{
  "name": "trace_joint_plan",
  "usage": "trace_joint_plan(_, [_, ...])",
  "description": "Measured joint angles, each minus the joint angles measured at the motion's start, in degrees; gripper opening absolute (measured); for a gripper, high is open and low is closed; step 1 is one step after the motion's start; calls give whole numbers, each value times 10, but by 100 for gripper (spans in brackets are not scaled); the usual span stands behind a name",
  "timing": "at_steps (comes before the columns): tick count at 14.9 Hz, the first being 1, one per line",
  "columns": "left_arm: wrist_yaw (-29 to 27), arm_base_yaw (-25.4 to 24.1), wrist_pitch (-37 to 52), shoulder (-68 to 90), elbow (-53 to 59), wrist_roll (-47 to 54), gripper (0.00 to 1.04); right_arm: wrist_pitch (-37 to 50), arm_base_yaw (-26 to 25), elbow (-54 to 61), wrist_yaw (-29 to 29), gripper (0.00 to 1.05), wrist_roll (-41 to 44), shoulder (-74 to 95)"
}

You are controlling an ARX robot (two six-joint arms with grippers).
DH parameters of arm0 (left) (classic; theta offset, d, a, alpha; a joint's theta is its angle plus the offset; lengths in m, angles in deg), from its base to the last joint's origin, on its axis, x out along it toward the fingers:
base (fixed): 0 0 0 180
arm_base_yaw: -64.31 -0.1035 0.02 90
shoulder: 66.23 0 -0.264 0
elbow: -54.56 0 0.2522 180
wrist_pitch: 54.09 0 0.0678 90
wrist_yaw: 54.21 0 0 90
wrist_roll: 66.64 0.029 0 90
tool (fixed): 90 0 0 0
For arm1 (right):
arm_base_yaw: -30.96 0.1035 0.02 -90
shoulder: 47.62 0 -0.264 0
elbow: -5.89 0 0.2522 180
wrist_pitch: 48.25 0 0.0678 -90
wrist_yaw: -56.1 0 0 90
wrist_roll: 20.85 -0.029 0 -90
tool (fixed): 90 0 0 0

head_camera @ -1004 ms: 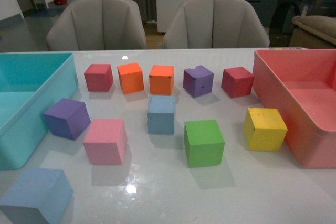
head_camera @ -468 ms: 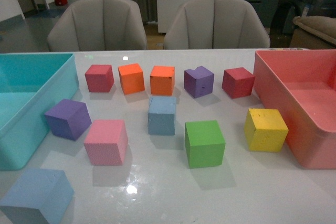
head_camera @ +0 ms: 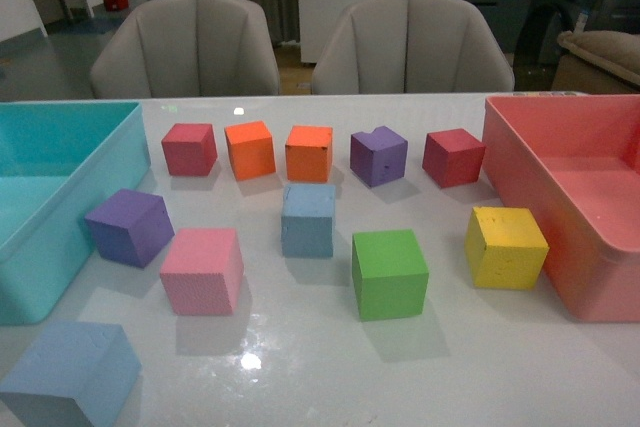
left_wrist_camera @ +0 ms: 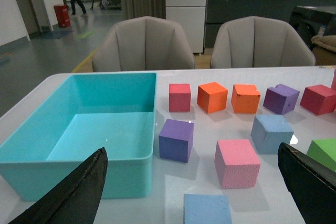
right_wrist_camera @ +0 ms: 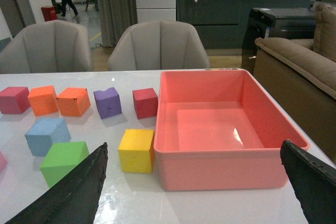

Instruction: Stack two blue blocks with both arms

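Lying at the near left corner of the white table (head_camera: 300,367), the near blue block (head_camera: 65,372) sits flat, just beside the near wall of the teal bin (head_camera: 40,277). The left gripper (left_wrist_camera: 191,149) has its two black fingers wide apart, and this block shows between them without touching them. The right gripper (right_wrist_camera: 193,144) is also spread wide, closed on nothing, and it faces the pink bin (head_camera: 520,207) at the right. A little farther stand the pink cube (head_camera: 202,269), the green cube (head_camera: 389,272) and the yellow cube (head_camera: 506,245), the last one just beside the pink bin's wall. Behind them, the near purple cube (head_camera: 128,225) lies close to the teal bin, and the second blue block (head_camera: 308,219) stands in the centre, well apart from the first one. Farther still is a row of five: the red cube (head_camera: 189,148), two orange cubes (head_camera: 249,148) (head_camera: 308,152), the far purple cube (head_camera: 378,155) and the dark red cube (head_camera: 453,156). All the cubes rest on the table, outside both bins. Beyond the far edge stand two grey chairs (head_camera: 185,42).
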Motion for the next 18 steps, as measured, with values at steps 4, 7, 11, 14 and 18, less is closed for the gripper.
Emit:
trace_joint_plan(4, [-22,71,-126,91,-82,-5,98,0,0,0,0,98,0,0])
trace_joint_plan(7, [-12,83,-65,146,-125,-7,98,0,0,0,0,98,0,0])
trace_joint_plan(11, [10,97,145,488,-160,10,98,0,0,0,0,98,0,0])
trace_joint_plan(14, [-3,83,188,701,-184,22,98,0,0,0,0,98,0,0])
trace_joint_plan(18, [-2,65,195,783,-198,22,98,0,0,0,0,98,0,0])
